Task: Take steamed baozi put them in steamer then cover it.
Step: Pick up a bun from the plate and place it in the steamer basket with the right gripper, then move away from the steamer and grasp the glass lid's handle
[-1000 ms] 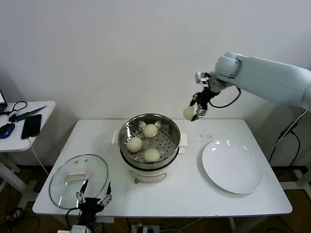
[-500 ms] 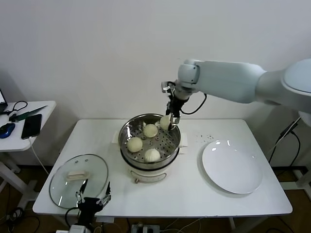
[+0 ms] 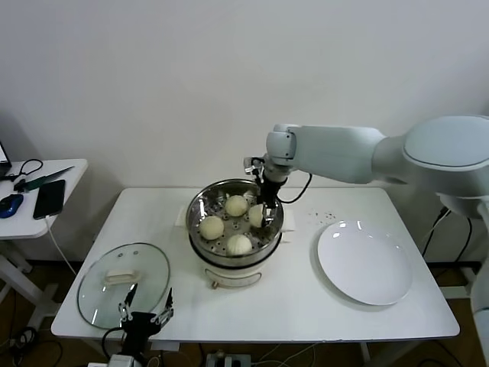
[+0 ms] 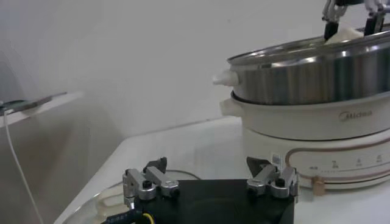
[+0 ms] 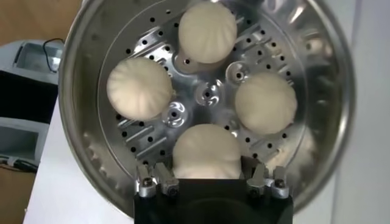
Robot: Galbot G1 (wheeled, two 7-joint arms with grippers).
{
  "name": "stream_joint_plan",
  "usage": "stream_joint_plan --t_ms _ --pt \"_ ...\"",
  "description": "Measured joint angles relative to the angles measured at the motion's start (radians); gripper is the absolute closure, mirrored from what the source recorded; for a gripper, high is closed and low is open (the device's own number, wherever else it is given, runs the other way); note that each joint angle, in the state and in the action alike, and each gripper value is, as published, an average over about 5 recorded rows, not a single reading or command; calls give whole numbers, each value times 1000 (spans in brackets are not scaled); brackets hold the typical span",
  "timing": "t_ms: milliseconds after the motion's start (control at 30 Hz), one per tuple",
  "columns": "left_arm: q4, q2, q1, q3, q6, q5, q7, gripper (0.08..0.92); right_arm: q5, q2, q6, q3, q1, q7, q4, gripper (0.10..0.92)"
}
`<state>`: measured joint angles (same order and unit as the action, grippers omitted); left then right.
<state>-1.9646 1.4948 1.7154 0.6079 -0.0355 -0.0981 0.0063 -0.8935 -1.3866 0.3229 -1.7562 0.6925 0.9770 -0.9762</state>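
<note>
The steamer stands at the table's middle on its white pot base. Three baozi lie on its perforated floor. My right gripper reaches down inside the basket, shut on a fourth baozi that is down at floor level on the right side. In the right wrist view the held baozi sits between my fingers, with the other three beyond it. The glass cover lies flat at the front left. My left gripper hangs open and empty at the front edge beside it.
A flat white plate lies bare at the right of the table. Dark crumbs lie between plate and steamer. A side table at far left carries a phone and cables. In the left wrist view the steamer wall rises ahead.
My right gripper has carried the baozi leftward from above the table's back right, over the steamer rim, and lowered it to the basket floor. The left arm has not moved.
</note>
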Motion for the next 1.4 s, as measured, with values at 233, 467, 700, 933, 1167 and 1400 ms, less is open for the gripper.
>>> stream_joint_plan --t_ms 233,467,700,933,1167,1400 --pt "1 0 -2 -1 0 0 0 177 10 -1 1 -3 -19 -16 1 303" --pt "0 -1 -1 -3 0 0 0 177 20 9 5 2 -18 -28 -10 223" --pt "-4 1 -2 -4 2 -3 0 177 26 30 5 18 -3 -30 -31 203" --pt "-7 1 -2 -2 5 -5 1 177 26 73 -9 52 25 -28 -68 203" --pt "-15 2 0 -1 5 -15 0 177 -2 176 -62 117 51 -90 -136 203" --pt "-28 -4 5 6 5 -24 -3 177 -31 349 -176 223 -1 -289 -251 203"
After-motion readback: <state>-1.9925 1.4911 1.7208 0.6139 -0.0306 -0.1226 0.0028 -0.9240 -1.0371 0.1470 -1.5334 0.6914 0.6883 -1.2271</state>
